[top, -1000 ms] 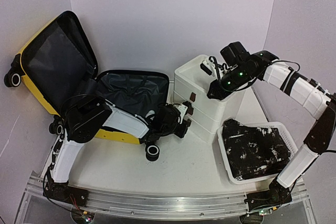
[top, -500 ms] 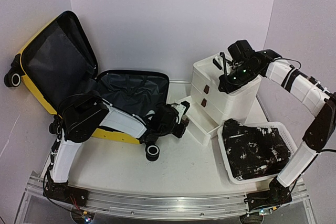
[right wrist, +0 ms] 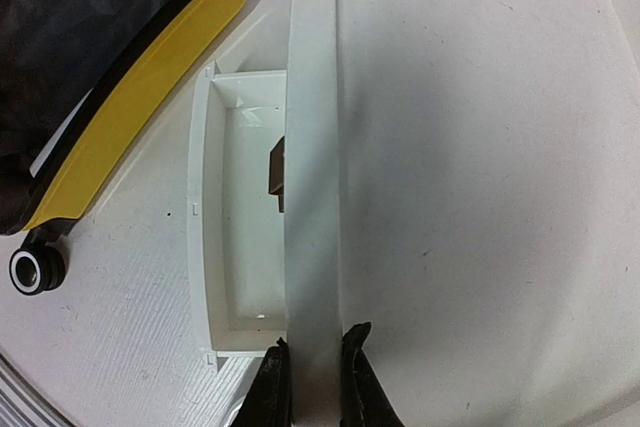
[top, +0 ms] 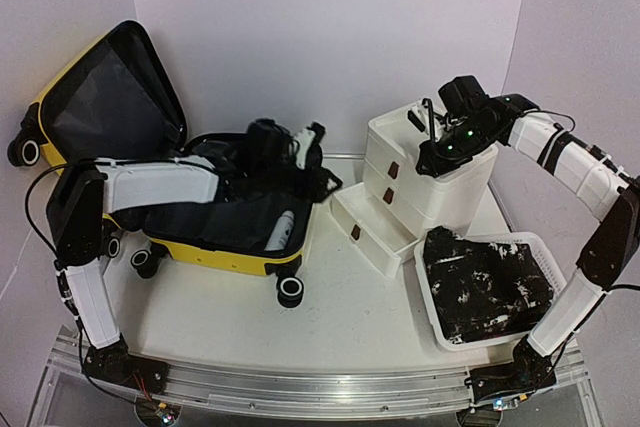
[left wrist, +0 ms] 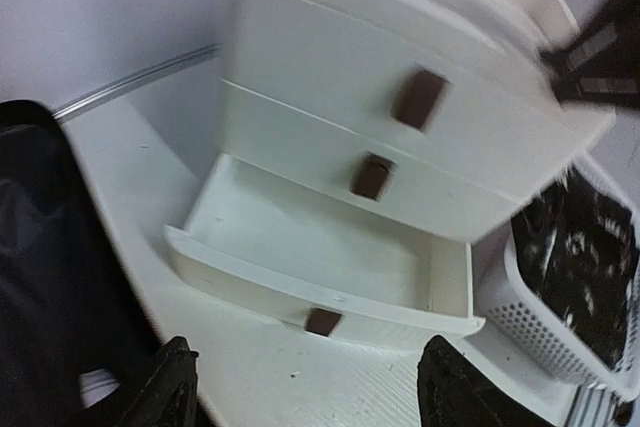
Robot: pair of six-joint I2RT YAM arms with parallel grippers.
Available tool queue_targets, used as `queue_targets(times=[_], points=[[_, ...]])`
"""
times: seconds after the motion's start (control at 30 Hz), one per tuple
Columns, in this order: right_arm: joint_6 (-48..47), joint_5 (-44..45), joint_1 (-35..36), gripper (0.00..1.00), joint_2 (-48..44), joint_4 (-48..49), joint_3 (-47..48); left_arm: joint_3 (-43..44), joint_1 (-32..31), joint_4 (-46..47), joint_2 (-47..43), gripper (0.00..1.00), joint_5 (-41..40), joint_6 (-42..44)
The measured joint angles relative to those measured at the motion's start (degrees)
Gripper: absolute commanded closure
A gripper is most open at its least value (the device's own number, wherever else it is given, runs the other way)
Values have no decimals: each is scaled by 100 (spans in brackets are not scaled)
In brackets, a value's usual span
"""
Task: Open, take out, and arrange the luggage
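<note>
One step looks done, since the luggage lies open at the surface's left rear, while unpacking and arranging remain: left pincer spread apart and empty, right pincer clamped on the cabinet rim, bottom drawer pulled out empty.

The small bright-yellow hard-shell suitcase has a smooth, glossy plastic shell. Its dark fabric lining is matt woven cloth, creased and slack. The black wheel looks like dull rubber or plastic around a pale hub. The white three-drawer plastic cabinet is smooth with a soft sheen, and its small brown drawer pulls look matt. The white perforated plastic basket has a fine grid of holes and holds crumpled black-and-white cloth. The white worktop is matt and lightly scuffed and speckled. A brushed metal rail edges it.
</note>
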Motion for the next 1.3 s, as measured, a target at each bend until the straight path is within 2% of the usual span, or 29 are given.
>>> queue_targets(times=[0.1,0.17,0.27,0.37,0.57,0.63,0.8,0.9,1.13,1.3], points=[[4,-22,-11,100,0,9,-11,470,813,-544,-109,29,278,-302],[11,-63,-22,100,-2,9,-11,835,1329,-1060,57,34,343,-439],[20,-111,-39,100,-2,11,-11,1550,1659,-2079,629,36,190,-557],[22,-140,-52,100,-2,11,-11,2035,1596,-2785,1220,36,42,-614],[24,-162,-57,100,-2,11,-11,2253,1351,-3757,1965,36,-42,-772],[24,-184,-63,100,0,11,-11,2396,1307,-3989,2159,40,-66,-815],[28,-219,-74,100,-2,9,-9,2739,1287,-4343,2490,62,-227,-885],[37,-238,-85,100,-2,9,-9,2763,1272,-4452,2503,71,-426,-874],[107,-271,-87,100,0,7,-9,2754,1255,-4645,2188,75,-1082,-870],[114,-282,-87,100,0,9,-9,2741,1397,-4409,1373,78,-970,-1049]])
